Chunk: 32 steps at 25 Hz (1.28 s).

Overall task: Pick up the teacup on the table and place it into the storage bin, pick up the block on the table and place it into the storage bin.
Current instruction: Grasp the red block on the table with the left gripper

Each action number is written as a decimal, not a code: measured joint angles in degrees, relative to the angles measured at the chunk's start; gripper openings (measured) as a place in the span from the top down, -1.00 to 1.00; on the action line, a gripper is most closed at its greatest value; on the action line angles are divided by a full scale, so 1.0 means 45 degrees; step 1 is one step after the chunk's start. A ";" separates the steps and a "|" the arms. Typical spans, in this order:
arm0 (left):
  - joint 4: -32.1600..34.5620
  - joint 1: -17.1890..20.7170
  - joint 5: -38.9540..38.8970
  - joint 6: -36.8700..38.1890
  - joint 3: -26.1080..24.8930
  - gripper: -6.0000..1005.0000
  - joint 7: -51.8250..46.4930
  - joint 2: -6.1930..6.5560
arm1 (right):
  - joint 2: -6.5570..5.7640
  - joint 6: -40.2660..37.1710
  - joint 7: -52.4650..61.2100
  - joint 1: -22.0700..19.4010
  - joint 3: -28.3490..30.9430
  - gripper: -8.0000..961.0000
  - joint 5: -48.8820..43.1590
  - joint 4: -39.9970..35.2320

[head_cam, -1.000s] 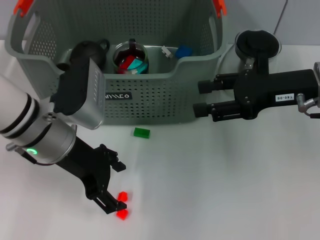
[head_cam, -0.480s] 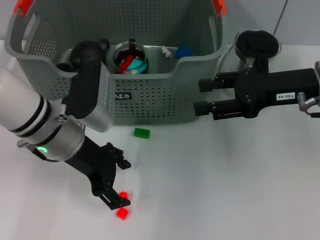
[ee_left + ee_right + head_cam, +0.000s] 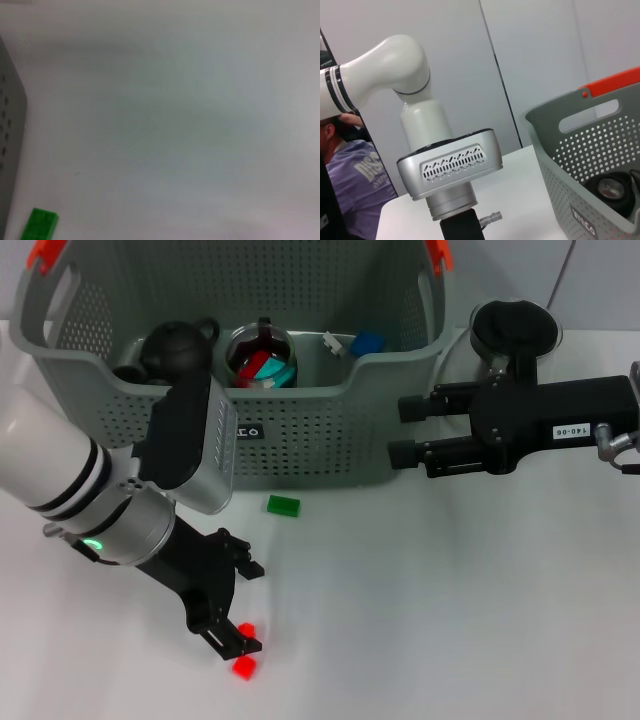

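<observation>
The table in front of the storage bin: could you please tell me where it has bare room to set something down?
The widest bare stretch of table lies below the right gripper, right of the green block and the left gripper. It is crowded along the storage bin front, where the block lies, and at near left under the left arm.

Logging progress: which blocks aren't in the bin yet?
The green block, lying on the table just in front of the bin, and the two red ones by the left gripper; the blue one sits inside.

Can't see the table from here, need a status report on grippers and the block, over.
Left gripper open, low over the table, at the two red blocks. Right gripper open, parked beside the storage bin. Green block on table before bin, nothing in the way.
</observation>
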 joint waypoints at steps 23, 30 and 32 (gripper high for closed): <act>0.0732 -0.0202 0.0271 -0.0524 0.0000 -0.74 0.0315 0.0053 | 0.0032 0.0093 0.0035 0.0056 0.0000 -0.62 -0.0001 0.0000; 0.0733 -0.0193 0.0271 -0.0426 0.0000 -0.49 0.0335 0.0054 | 0.0044 0.0093 0.0035 0.0057 0.0006 -0.61 -0.0001 -0.0001; 0.0733 -0.0178 0.0271 -0.0370 0.0000 -0.36 0.0335 0.0054 | 0.0044 0.0093 0.0035 0.0058 0.0017 -0.61 -0.0001 0.0000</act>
